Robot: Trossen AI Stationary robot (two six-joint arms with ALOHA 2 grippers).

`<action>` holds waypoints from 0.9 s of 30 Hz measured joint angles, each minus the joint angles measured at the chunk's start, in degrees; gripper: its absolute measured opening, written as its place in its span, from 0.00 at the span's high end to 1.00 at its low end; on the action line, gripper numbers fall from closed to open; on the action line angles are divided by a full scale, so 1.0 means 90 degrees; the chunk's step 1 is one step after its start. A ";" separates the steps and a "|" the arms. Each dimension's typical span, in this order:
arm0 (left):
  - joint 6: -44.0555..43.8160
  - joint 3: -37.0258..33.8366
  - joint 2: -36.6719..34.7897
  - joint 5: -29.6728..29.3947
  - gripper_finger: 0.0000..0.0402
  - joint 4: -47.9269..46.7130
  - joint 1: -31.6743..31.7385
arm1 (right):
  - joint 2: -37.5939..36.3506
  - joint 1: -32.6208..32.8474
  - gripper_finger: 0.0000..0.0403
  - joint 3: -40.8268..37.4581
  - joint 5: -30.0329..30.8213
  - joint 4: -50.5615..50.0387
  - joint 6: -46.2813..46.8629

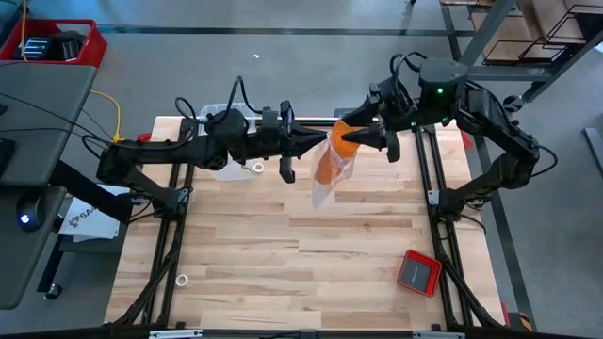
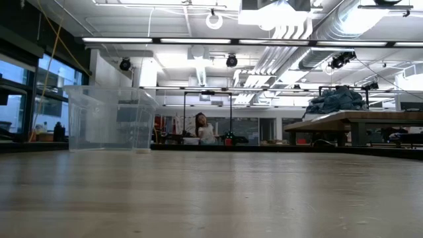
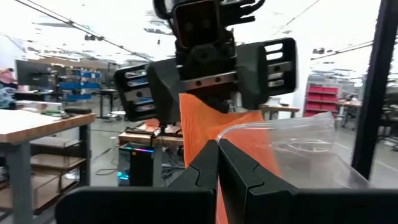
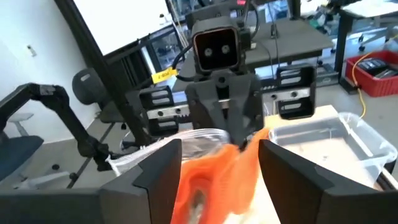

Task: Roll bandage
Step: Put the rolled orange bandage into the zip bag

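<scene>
Bandage: bright orange bandage [image 1: 337, 151], up in the air over the far middle of the table [image 1: 283, 254], hanging inside or against a clear plastic bag [image 1: 323, 191]; which of the two I cannot settle.
Shape of strip: loose and draped, not wound; no stubby roll visible in any view.
Left gripper [image 1: 300, 143]: fingers pressed fully together, meeting the hanging bundle from the left. In the left wrist view the shut fingertips [image 3: 219, 163] sit right at the bag's clear rim, orange fabric just behind. It looks pinched on the bag edge, though exactly what lies between the tips is not clear.
Right gripper [image 1: 363, 137]: fingers part open, the orange fabric bunched between them in the right wrist view [image 4: 217, 174]. Seems not yet to be gripping the bunched fabric; I cannot confirm contact on both sides.
Low view: bare tabletop, clear bin [image 2: 109, 119] far off; nothing of the bandage at table level.
Other items: small red square device [image 1: 418, 272] near the right front corner, well apart.
Progress: early, by my reading. Strip apparently not yet free of the bag.
Left to do: free the strip, lay it flat, wind it end to end.
</scene>
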 joint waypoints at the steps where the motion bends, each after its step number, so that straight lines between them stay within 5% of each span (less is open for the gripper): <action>1: -0.0034 0.0000 -0.0024 0.0057 1.00 -0.0015 0.0004 | -0.0005 -0.0021 0.49 0.0000 0.0002 0.0045 0.0000; 12: -0.0208 0.0000 -0.0197 0.0223 1.00 0.0108 0.0039 | -0.0089 -0.0245 0.49 0.0000 -0.0112 0.0614 0.0231; 21: -0.2383 0.0002 -0.0769 0.2377 1.00 0.0549 0.0091 | -0.0166 -0.0279 0.49 -0.0002 -0.0630 0.0007 -0.0576; 27: -0.3617 0.0005 -0.0972 0.2505 1.00 0.0957 0.0095 | 0.0167 -0.0025 0.49 -0.0002 -0.1348 0.1042 -0.0668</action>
